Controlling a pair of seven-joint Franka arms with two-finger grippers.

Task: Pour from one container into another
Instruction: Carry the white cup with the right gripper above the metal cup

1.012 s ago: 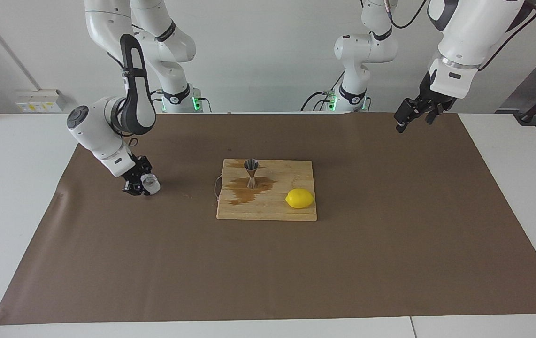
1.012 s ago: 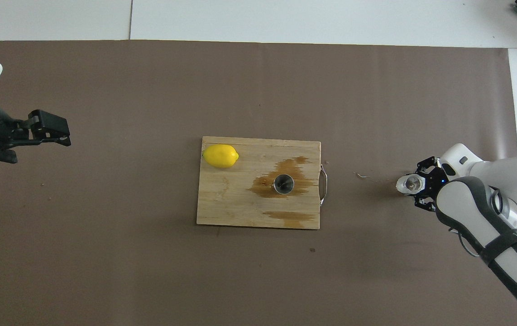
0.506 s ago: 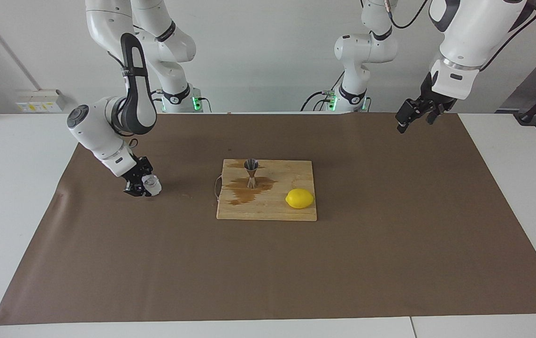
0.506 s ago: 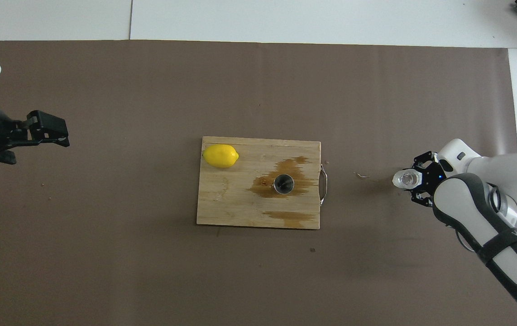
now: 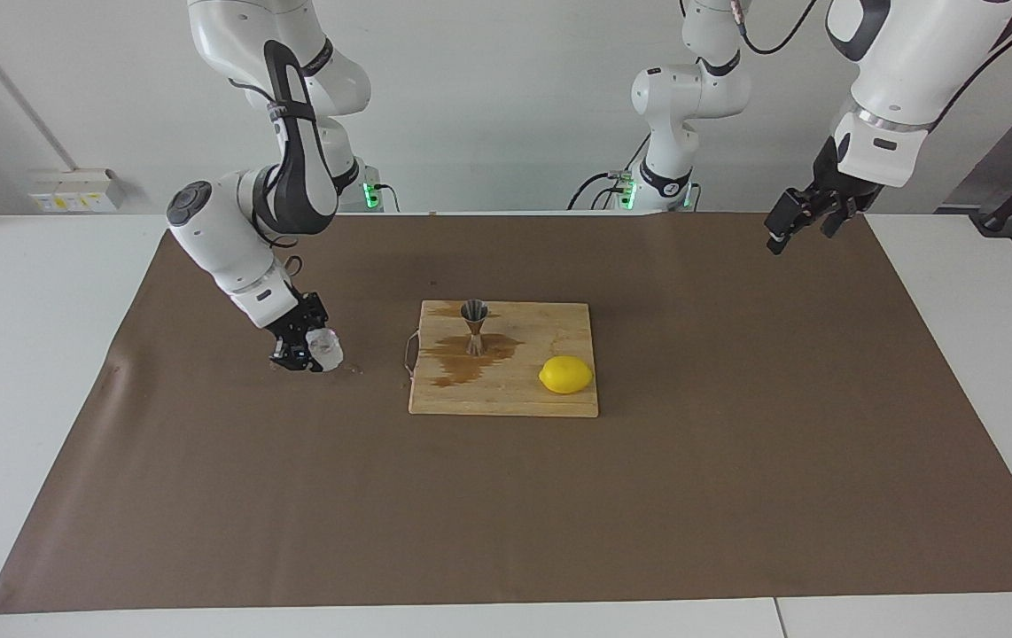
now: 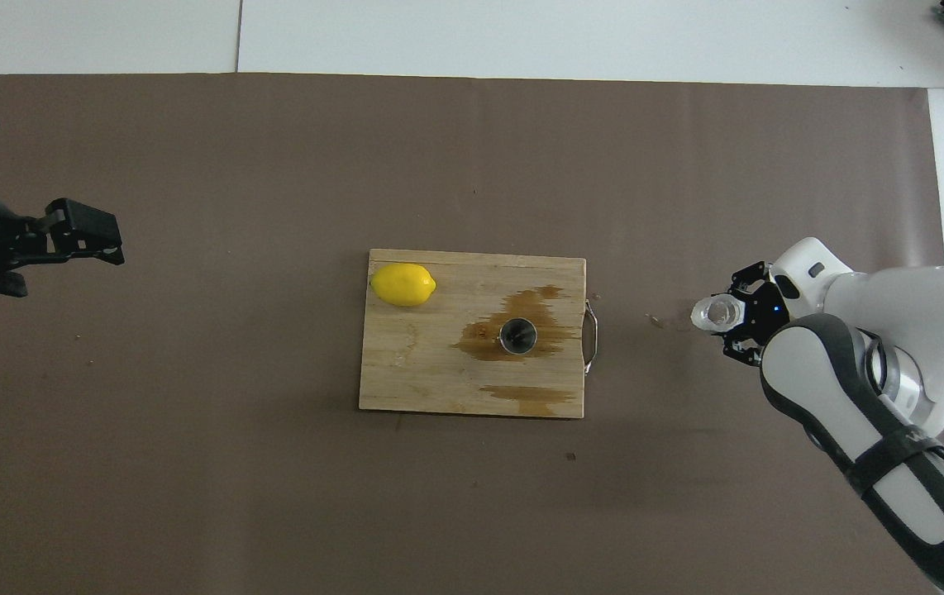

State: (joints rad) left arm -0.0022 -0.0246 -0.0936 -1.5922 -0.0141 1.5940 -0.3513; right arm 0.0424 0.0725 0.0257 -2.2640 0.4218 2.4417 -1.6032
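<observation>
Pinching the whitish cup [image 5: 325, 349], the right gripper [image 5: 309, 347] hangs low over the brown mat [image 5: 506, 514], at nine o'clock from the cutting board [image 5: 524, 394] in the facing view. The steel jigger [image 5: 474, 326] stands upright on the board's wet stain, a lemon [image 5: 565, 375] nearby. The left gripper [image 5: 800, 219] waits, spread, above the mat's edge.

Right end effector [image 5: 309, 347] clamped on whitish cup [image 5: 325, 349], near cutting board [image 5: 559, 403].
</observation>
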